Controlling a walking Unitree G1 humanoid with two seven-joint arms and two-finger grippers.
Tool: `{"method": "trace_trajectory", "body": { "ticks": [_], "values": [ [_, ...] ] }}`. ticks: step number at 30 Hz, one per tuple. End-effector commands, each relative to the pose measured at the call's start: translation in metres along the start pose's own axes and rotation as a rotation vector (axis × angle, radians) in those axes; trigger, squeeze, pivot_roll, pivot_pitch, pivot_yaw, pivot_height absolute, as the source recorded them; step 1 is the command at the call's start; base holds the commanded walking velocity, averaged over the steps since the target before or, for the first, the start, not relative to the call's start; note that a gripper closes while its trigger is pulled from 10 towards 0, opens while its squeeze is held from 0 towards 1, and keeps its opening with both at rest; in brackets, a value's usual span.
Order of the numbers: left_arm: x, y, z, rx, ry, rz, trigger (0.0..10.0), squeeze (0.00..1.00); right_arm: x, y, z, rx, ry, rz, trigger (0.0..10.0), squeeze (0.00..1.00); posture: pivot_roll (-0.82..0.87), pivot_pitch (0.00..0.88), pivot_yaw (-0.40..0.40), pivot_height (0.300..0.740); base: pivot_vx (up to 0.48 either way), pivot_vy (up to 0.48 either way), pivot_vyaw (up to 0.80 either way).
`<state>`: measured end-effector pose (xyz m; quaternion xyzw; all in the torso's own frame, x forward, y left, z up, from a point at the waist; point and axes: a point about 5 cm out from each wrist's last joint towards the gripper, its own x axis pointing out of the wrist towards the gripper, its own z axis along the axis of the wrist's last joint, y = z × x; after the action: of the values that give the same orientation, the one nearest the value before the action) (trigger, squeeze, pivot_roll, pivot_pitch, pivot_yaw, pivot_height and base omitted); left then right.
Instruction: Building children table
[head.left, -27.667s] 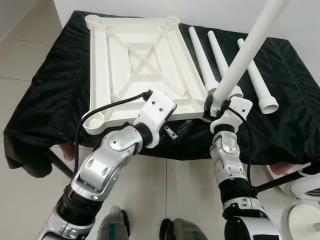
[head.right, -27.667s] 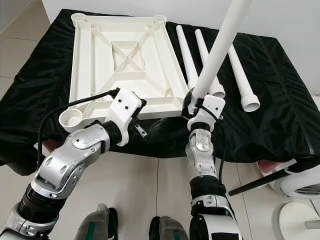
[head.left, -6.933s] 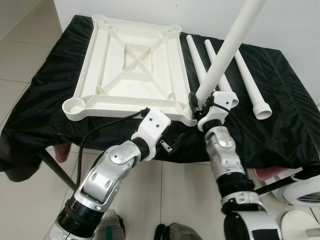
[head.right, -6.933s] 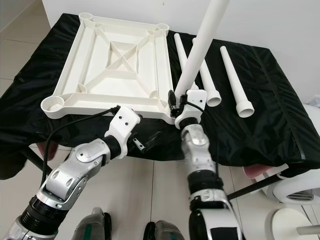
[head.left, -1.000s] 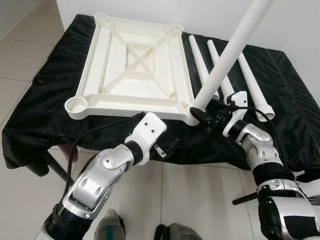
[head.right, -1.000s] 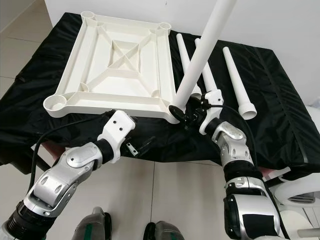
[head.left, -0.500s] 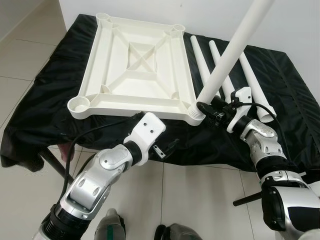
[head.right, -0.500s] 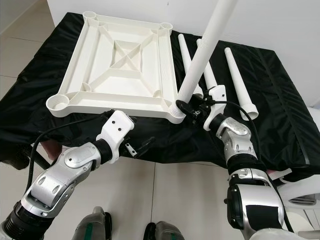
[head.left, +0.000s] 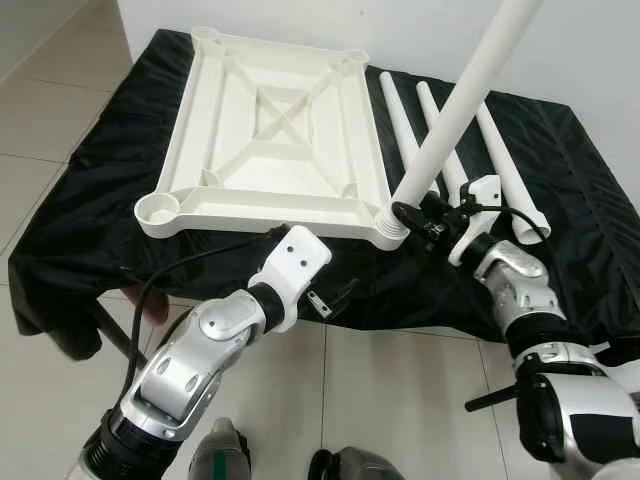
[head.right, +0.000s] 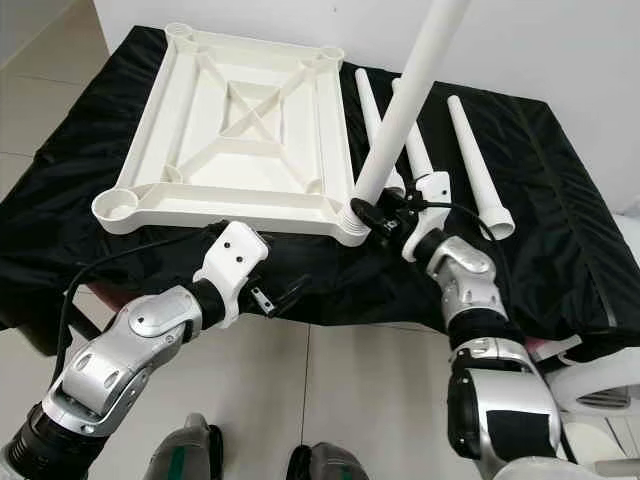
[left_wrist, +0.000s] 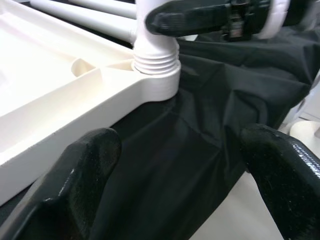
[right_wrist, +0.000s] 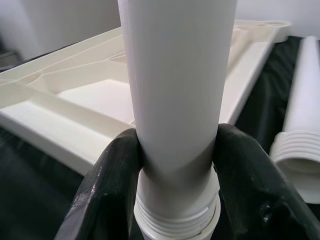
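An upside-down white tabletop (head.left: 270, 130) lies on a black-draped surface (head.left: 90, 170). A white leg (head.left: 455, 110) stands tilted in the tabletop's near right corner socket (head.left: 393, 232), its threaded base (left_wrist: 156, 56) seated there. My right gripper (head.left: 412, 215) is shut on the leg just above the threads, fingers (right_wrist: 112, 175) on both sides. My left gripper (head.left: 335, 295) hangs open below the table's front edge, nothing between its fingers (left_wrist: 85, 165).
Three more white legs (head.left: 505, 170) lie side by side on the black cloth right of the tabletop. The near left corner socket (head.left: 157, 211) stands free. Tiled floor (head.left: 40, 110) lies around; a white stand (head.right: 600, 375) sits at the far right.
The head camera has shifted slightly. My right gripper stays shut on the leg at the corner socket, its wrist turned a lot. The left arm has moved down a little.
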<state>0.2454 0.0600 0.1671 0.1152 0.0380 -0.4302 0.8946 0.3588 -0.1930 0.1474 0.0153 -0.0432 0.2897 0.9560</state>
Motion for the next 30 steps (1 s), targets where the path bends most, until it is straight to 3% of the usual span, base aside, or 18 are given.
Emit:
{"method": "trace_trajectory", "body": {
  "ticks": [1,6,9,14,19,21,22,24,30],
  "values": [
    [-0.001,-0.007,-0.001,-0.007,0.005,-0.059,10.0,0.00,-0.004,-0.004,-0.003,0.027,0.003,-0.061,10.0,0.00,0.13,0.072,-0.126,0.740,0.000,0.000,0.00],
    [-0.001,-0.008,-0.001,-0.008,0.008,-0.064,10.0,0.00,-0.001,0.000,-0.001,0.008,-0.024,-0.124,10.0,0.00,0.13,0.070,-0.124,0.740,0.000,0.000,0.00],
    [-0.001,-0.009,-0.001,-0.008,0.008,-0.070,10.0,0.00,0.005,0.014,-0.002,-0.035,-0.034,-0.167,10.0,0.00,0.13,0.066,-0.122,0.740,0.000,0.000,0.00],
    [-0.001,-0.010,-0.001,-0.006,0.010,-0.078,10.0,0.00,0.009,0.028,0.000,-0.024,-0.072,-0.235,10.0,0.00,0.13,0.061,-0.125,0.740,0.000,0.000,0.00],
    [-0.001,-0.010,-0.002,-0.006,0.010,-0.080,10.0,0.00,0.009,0.031,0.001,-0.014,-0.080,-0.262,10.0,0.00,0.13,0.061,-0.125,0.740,0.000,0.000,0.00],
    [-0.001,-0.010,-0.002,-0.004,0.012,-0.081,10.0,0.00,0.011,0.046,0.000,0.014,-0.101,-0.357,10.0,0.00,0.14,0.055,-0.125,0.740,0.000,0.000,0.00],
    [-0.001,-0.010,-0.002,-0.004,0.012,-0.081,10.0,0.00,0.011,0.046,0.000,0.014,-0.101,-0.357,10.0,0.00,0.14,0.055,-0.125,0.740,0.000,0.000,0.00],
    [-0.001,-0.011,-0.002,-0.003,0.012,-0.083,10.0,0.00,0.009,0.052,0.001,0.001,-0.123,-0.500,10.0,0.00,0.14,0.049,-0.129,0.740,0.000,0.000,0.00],
    [-0.001,-0.011,-0.003,-0.002,0.012,-0.083,10.0,0.00,0.004,0.055,0.002,-0.007,-0.124,-0.627,10.0,0.00,0.14,0.045,-0.132,0.740,0.000,0.000,0.00]
  ]
}}
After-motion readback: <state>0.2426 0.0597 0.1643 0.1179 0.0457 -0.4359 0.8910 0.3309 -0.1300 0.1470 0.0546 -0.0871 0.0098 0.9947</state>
